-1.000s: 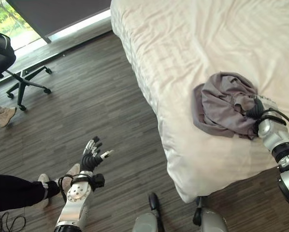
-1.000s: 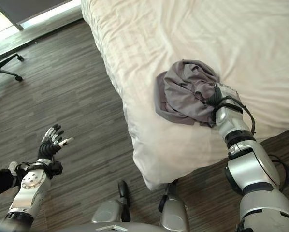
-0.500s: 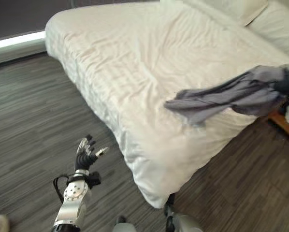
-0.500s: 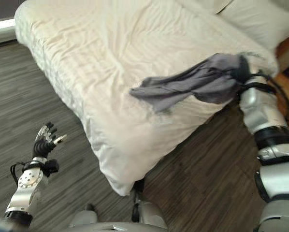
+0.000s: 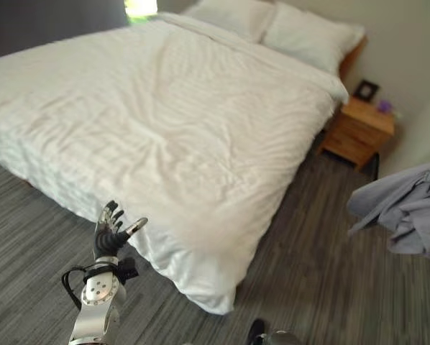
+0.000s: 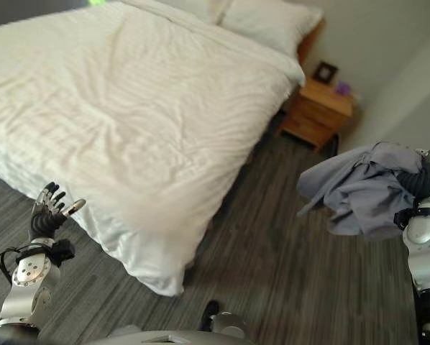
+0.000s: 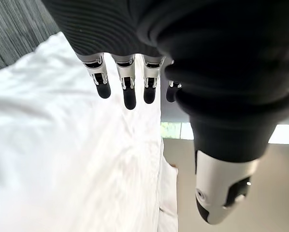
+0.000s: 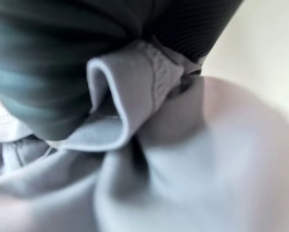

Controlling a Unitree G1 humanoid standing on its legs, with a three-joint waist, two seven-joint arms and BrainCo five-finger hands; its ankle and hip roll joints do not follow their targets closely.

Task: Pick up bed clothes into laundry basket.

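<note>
the right hand (image 6: 425,177) has its fingers clenched into a bunch of soft grey crumpled cloth garment (image 6: 362,185); in the right wrist view a fold of that cloth (image 8: 135,96) is pinched right against the dark ribbed cover, so the grip looks deep rather than at a loose edge. the rest of the garment hangs free below and to the left of the hand, over the dark wood-plank floor (image 6: 272,251), clear of the white quilted bed (image 6: 129,108) and well apart from the small wooden nightstand (image 6: 317,110) at the far right. to do the carry well, i judge the clench should not slacken and the trailing sleeve should clear the floor; no laundry basket is in sight to aim for. the left hand (image 5: 111,228) hovers near the bed's near edge, fingers relaxed and spread, holding nothing.
</note>
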